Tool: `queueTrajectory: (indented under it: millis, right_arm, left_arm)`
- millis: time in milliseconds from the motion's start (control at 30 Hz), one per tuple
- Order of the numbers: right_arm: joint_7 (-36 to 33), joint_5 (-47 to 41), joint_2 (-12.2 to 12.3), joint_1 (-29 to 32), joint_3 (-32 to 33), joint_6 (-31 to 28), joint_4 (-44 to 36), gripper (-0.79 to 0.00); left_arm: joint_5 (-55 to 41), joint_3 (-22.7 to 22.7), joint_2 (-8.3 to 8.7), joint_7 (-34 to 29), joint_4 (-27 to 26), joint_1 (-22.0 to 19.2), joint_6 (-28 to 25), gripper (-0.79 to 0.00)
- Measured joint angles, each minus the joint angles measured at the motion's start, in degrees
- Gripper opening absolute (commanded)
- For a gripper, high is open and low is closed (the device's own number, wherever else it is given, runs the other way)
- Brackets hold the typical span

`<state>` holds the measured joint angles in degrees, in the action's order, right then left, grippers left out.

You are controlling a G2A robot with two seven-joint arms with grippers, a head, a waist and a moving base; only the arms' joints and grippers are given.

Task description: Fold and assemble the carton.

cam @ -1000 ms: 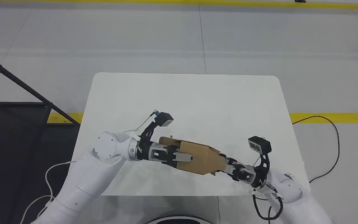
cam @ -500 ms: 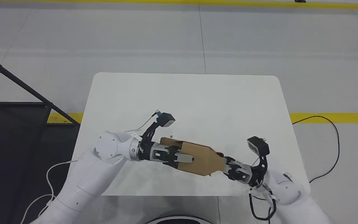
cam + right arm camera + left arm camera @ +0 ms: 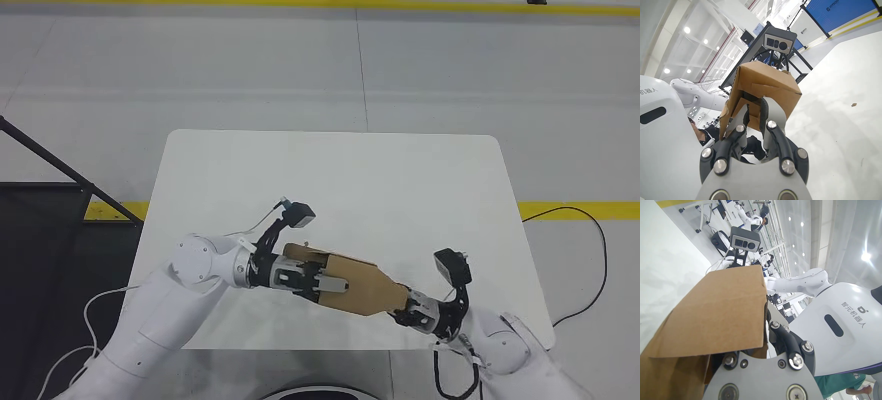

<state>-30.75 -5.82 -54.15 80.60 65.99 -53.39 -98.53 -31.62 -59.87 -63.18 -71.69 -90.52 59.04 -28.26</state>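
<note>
A white, round-cornered counter (image 3: 400, 180) is standing on a pale grey floor (image 3: 200, 70). A yellow line (image 3: 580, 210) is running across the floor past the counter's right edge in the top view, and a black cable (image 3: 604, 262) is looping over it. At the left, a black pole (image 3: 50, 157) is slanting above a dark mat (image 3: 40, 290). Overhead, round ceiling lights (image 3: 687, 29) are glowing among white beams, and a blue panel (image 3: 838, 13) is standing beyond a black metal frame (image 3: 745, 54).

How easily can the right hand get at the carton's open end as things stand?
Probably yes, easily: the right hand is right at the carton's open end, among its flaps, and nothing stands between them.
</note>
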Motion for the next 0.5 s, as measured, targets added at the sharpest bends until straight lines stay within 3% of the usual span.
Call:
queueTrajectory:
  millis: [500]
  right_arm:
    - [1.7,3.8,-0.4,0.7,0.2,1.9,-1.8,-0.545]
  left_arm:
    - [-0.2,0.5,-0.16,-0.2,0.5,-0.4,-0.2,-0.785]
